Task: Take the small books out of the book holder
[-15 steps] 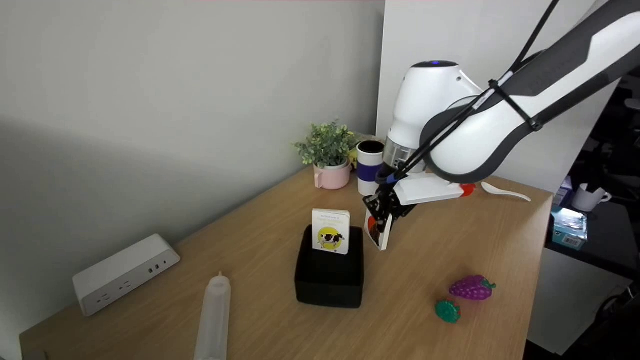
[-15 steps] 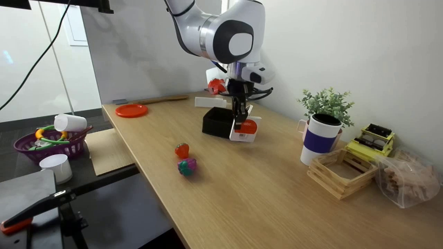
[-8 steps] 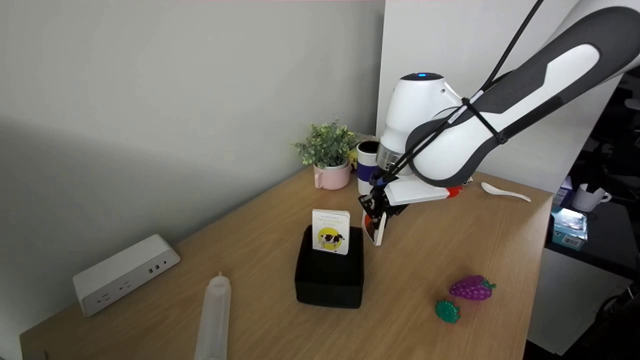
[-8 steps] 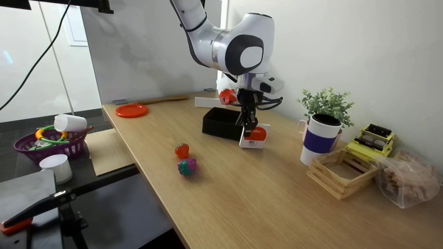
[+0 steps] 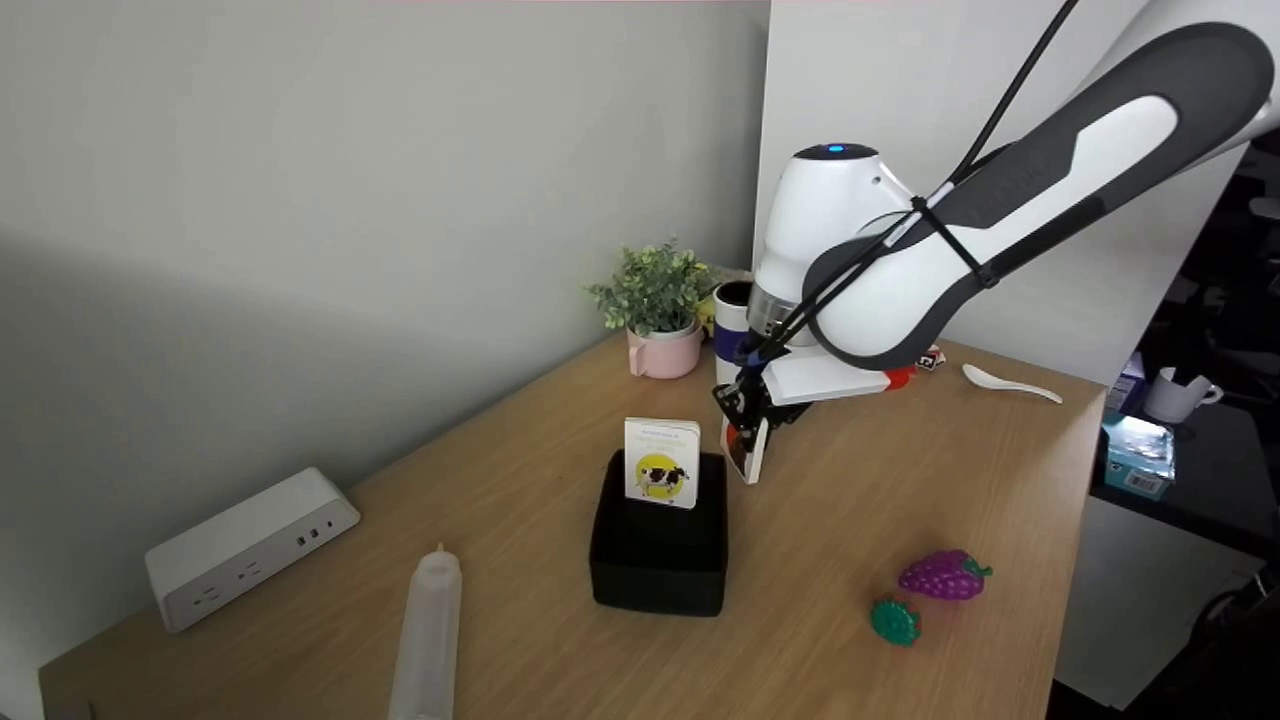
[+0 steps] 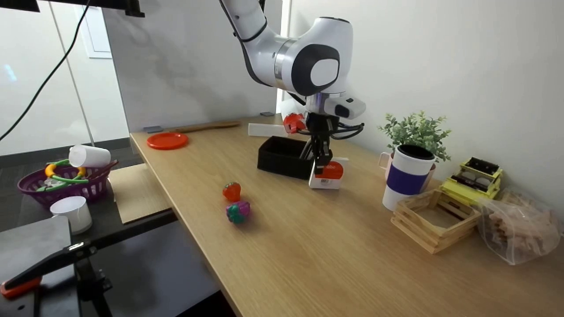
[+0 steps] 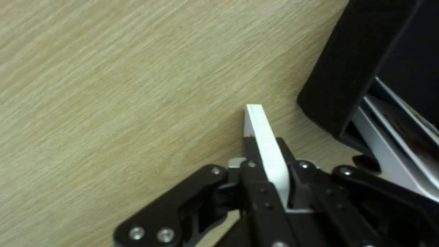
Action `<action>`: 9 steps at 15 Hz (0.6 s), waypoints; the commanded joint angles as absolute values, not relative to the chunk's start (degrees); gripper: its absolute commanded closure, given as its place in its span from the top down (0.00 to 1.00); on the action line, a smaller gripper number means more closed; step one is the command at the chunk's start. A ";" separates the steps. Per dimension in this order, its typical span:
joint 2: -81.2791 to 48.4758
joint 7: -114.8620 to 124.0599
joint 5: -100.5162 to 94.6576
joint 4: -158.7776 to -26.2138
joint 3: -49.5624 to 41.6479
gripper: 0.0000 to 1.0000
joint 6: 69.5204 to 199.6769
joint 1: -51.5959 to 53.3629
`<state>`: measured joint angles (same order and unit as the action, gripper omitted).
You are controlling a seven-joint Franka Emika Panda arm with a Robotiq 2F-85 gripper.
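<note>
The book holder is a black open box, seen in both exterior views (image 5: 660, 585) (image 6: 280, 163) and at the right of the wrist view (image 7: 346, 68). A small white book with a yellow cow cover (image 5: 662, 470) stands in it. The wrist view shows several thin book edges (image 7: 391, 151) inside. My gripper (image 5: 755, 432) is shut on a small white book with a red picture (image 6: 326, 181), also in the wrist view (image 7: 271, 151). That book is upright beside the holder, outside it. Its lower edge is close to the table; I cannot tell if they touch.
A white and blue cup (image 6: 406, 178), a potted plant (image 5: 662, 350) and a wooden crate (image 6: 436, 224) stand near the wall. A toy strawberry (image 6: 232, 192) and toy grapes (image 5: 945, 575) lie on the table (image 6: 308, 255). A clear bottle (image 5: 428, 640) lies beyond the holder.
My gripper has moved down and away from the holder, toward the cup, with the red-picture book in it. Most of this was in the first half second. The cow book has stayed put.
</note>
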<state>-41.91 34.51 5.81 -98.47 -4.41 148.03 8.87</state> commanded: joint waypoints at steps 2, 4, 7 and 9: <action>-42.22 37.44 3.35 -96.95 -8.18 0.04 143.89 11.55; -42.36 38.30 2.52 -96.54 -8.99 0.04 142.57 12.09; -42.46 39.23 1.76 -96.11 -9.22 0.40 141.33 12.27; -42.50 39.59 1.39 -95.84 -9.15 0.53 140.96 12.25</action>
